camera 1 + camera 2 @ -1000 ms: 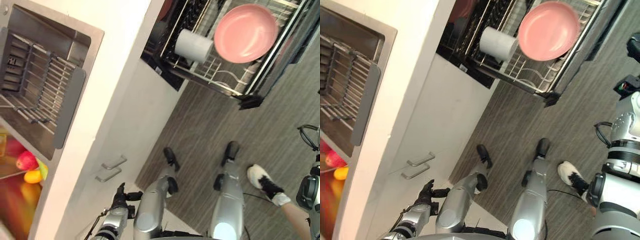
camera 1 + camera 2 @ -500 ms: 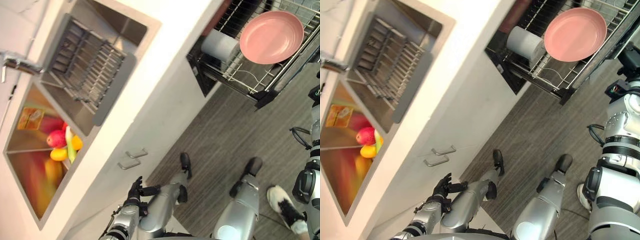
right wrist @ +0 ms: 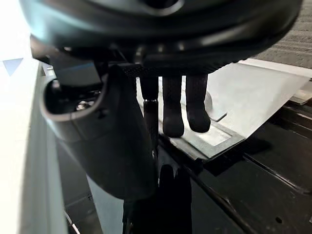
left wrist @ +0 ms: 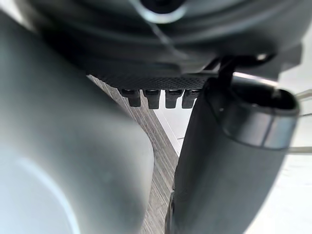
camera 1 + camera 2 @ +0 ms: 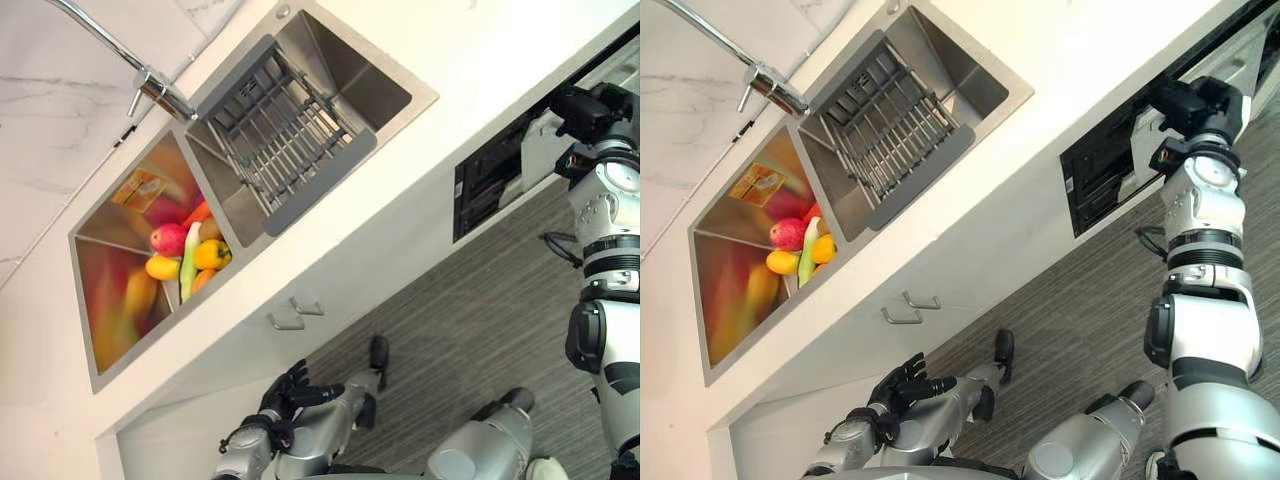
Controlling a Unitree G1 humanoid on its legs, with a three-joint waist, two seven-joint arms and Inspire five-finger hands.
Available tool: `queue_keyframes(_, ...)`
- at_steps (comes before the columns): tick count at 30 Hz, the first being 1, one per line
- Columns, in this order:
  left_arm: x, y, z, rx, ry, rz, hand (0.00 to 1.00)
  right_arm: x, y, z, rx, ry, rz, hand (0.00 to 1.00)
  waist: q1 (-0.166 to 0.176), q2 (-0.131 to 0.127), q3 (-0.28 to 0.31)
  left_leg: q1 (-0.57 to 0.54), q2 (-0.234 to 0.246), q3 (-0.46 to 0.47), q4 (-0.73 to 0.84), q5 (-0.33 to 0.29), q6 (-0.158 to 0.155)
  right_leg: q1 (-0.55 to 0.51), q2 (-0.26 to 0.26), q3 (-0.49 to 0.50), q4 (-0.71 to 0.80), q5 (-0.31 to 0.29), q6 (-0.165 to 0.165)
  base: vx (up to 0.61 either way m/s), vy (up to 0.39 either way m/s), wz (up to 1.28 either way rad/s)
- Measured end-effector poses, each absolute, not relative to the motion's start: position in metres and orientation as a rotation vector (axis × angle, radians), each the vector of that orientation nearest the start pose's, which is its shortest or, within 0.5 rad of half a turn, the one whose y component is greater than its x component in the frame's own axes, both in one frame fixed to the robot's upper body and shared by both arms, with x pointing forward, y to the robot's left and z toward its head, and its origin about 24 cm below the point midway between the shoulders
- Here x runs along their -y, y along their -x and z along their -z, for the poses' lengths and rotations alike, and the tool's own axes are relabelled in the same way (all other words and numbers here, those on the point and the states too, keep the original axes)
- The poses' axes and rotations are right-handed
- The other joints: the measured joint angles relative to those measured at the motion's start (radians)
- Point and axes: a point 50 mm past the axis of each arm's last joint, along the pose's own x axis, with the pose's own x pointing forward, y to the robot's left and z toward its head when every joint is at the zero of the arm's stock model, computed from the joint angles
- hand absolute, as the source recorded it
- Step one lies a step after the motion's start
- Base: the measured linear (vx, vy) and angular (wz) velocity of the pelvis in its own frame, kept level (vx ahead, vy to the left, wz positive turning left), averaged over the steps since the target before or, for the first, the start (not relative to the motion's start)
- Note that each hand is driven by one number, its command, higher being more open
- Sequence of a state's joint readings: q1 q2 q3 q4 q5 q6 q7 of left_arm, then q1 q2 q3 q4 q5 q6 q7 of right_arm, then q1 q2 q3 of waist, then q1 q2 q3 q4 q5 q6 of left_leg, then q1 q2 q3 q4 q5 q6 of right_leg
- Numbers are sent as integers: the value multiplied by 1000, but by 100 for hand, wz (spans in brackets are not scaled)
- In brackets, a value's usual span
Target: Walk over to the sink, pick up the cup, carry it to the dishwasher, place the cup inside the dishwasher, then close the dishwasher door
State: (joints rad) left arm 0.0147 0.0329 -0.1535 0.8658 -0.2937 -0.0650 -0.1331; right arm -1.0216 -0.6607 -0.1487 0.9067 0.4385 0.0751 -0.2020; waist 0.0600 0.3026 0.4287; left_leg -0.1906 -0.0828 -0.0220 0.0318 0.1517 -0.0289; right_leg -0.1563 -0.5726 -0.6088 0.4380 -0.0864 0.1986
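Where the dishwasher [image 5: 485, 190] opens dark under the front edge of the counter [image 5: 480, 60], a pale shape just beside the opening may be the cup [image 5: 535, 150]. It could as well be a door panel; I cannot tell. The right hand [image 5: 585, 105] is raised against that shape. In its wrist view the fingers [image 3: 173, 109] hang straight over the rim of a grey panel [image 3: 243, 102], grasping nothing, with black interior past the rim. The left hand [image 5: 290, 385] hangs low near the white cabinet front, below two handles [image 5: 297, 315], fingers spread and holding nothing. Grey plank floor [image 5: 470, 320] lies open along the cabinet towards the dishwasher. Well apart from it, the sink [image 5: 350, 70] holds a drainer [image 5: 285, 135] in one basin and fruit [image 5: 185, 255] in the other, under a tap [image 5: 150, 85].
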Motion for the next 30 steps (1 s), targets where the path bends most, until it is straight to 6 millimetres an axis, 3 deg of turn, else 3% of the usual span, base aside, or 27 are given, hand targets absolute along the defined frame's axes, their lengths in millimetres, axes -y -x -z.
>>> queue_keyframes(3, -135, -163, 130, -786, 238, 99, 100, 312, -370, -199, 218, -86, 443, 100, 10, -5, 4, 1, 47, 8, 0, -8, -13, 12, 62, -1, -47, 16, -16, -21, -74, -21)
queue_keyframes(4, -138, -162, 131, -787, 245, 81, 100, 308, -364, -179, 224, -110, 418, 100, 9, -9, 4, 2, 63, 8, -1, -10, -18, 18, 83, -3, -61, 21, -20, 34, -112, -18)
queue_keyframes(7, -154, -155, 136, -798, 280, -19, 100, 293, -333, -82, 73, -207, 425, 100, 3, -51, 10, 27, 103, 19, -27, -12, -36, 36, 133, -1, -101, 24, -26, 64, -132, -21)
queue_keyframes(8, -161, -153, 137, -795, 296, -65, 100, 287, -310, -31, -66, -261, 478, 100, 3, -63, 6, 36, 116, 24, -28, -18, -46, 47, 150, -1, -115, 24, -27, 97, -156, -20)
queue_keyframes(9, -168, -151, 138, -795, 300, -105, 100, 280, -279, 20, -223, -321, 544, 100, 2, -91, 8, 40, 128, 32, -30, -22, -52, 54, 164, -1, -130, 23, -29, 85, -124, -16)
queue_keyframes(10, -171, -150, 138, -794, 303, -127, 100, 274, -262, 44, -306, -353, 576, 100, 2, -99, 6, 44, 134, 37, -31, -24, -55, 59, 172, -1, -138, 24, -29, 71, -107, -15)
queue_keyframes(11, -179, -147, 140, -796, 304, -172, 100, 262, -221, 86, -466, -413, 649, 100, 1, -118, 1, 46, 144, 42, -32, -31, -64, 64, 182, -1, -153, 24, -30, 66, -95, -16)
queue_keyframes(12, -186, -143, 141, -806, 307, -217, 100, 252, -180, 116, -598, -453, 715, 100, -4, -142, -4, 47, 152, 50, -33, -35, -69, 68, 192, -1, -166, 25, -32, 59, -87, -23)
queue_keyframes(15, -203, -132, 145, -833, 301, -321, 100, 260, -151, 123, -608, -399, 815, 100, -24, -206, -24, 52, 163, 64, -31, -43, -76, 77, 208, 3, -193, 33, -37, 9, -64, -12)
queue_keyframes(17, -209, -130, 145, -834, 303, -351, 100, 264, -146, 123, -619, -343, 814, 100, -17, -235, -38, 38, 170, 65, -2, -62, -79, 78, 214, 1, -196, 32, -38, -69, -51, 0)
queue_keyframes(18, -217, -127, 146, -855, 288, -371, 100, 263, -143, 125, -653, -311, 823, 100, -3, -266, -54, -13, 182, 63, 106, -122, -80, 79, 223, -3, -198, 30, -42, -77, -42, -1)
queue_keyframes(19, -219, -124, 147, -870, 285, -381, 100, 262, -143, 126, -667, -308, 826, 100, 1, -274, -58, -33, 188, 61, 158, -150, -79, 84, 227, -6, -197, 28, -42, -70, -7, 3)
queue_keyframes(21, -223, -115, 151, -911, 353, -454, 100, 260, -137, 131, -746, -270, 825, 100, 12, -298, -73, -94, 212, 60, 355, -269, -74, 124, 233, -31, -170, -5, -42, -47, 55, 21)
queue_keyframes(24, -228, -113, 150, -918, 362, -481, 100, 249, -121, 143, -903, -208, 762, 100, 37, -329, -105, -105, 220, 52, 462, -357, -53, 160, 220, -31, -102, -16, -49, 41, 140, 27)
queue_keyframes(26, -230, -105, 152, -954, 318, -485, 100, 229, -107, 154, -1021, -168, 663, 100, 33, -339, -138, -59, 207, 9, 442, -369, -35, 135, 211, 65, 40, 73, -204, 97, 208, 53)
queue_keyframes(27, -230, -102, 153, -969, 300, -481, 100, 223, -102, 156, -1043, -167, 645, 100, 32, -346, -148, -40, 199, -3, 422, -365, -28, 125, 211, 104, 73, 103, -240, 206, 243, 68)
queue_keyframes(28, -231, -98, 154, -992, 280, -485, 100, 213, -93, 161, -1073, -203, 642, 100, 25, -350, -165, -3, 182, -33, 380, -352, -9, 102, 221, 187, 118, 111, -231, 260, 101, 85)
queue_keyframes(29, -234, -96, 154, -1009, 256, -495, 100, 210, -92, 161, -1079, -196, 621, 100, 8, -355, -181, 9, 186, -80, 355, -345, 4, 102, 300, 251, 82, 3, -164, 274, 55, 91)
queue_keyframes(30, -235, -96, 154, -1017, 245, -497, 100, 208, -93, 161, -1075, -192, 611, 100, 3, -355, -181, 18, 186, -99, 338, -341, 5, 99, 341, 277, 49, -32, -159, 164, -45, 80)
